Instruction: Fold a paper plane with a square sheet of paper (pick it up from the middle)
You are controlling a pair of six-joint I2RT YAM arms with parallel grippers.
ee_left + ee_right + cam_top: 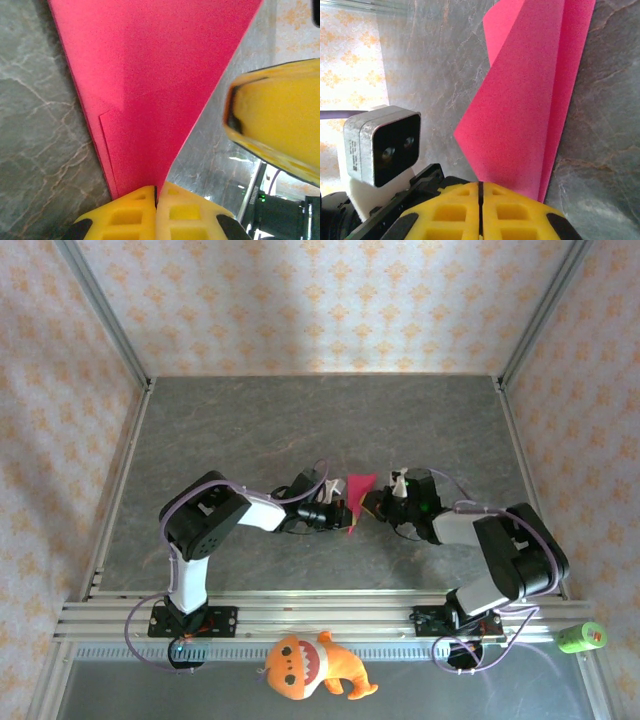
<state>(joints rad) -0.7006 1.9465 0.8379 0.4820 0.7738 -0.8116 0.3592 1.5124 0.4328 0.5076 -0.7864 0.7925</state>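
Left pincer [156, 191] clamps the folded pink paper [150, 75] by its tip; right pincer [480, 185], pressed together, apparently holds nothing.

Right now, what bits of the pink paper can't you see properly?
Left wrist: the pink paper has its tip hidden inside the shut left gripper; its top is cut off.
Right wrist: the shut right gripper hides its lower edge, so a pinch is unsure.
Top view: folds too small to see.

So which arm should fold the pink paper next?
Probably the right. The left claw is shut on the pointed end of the pink paper, steadying it; the right claw, shut, sits at its edge, ready to press.
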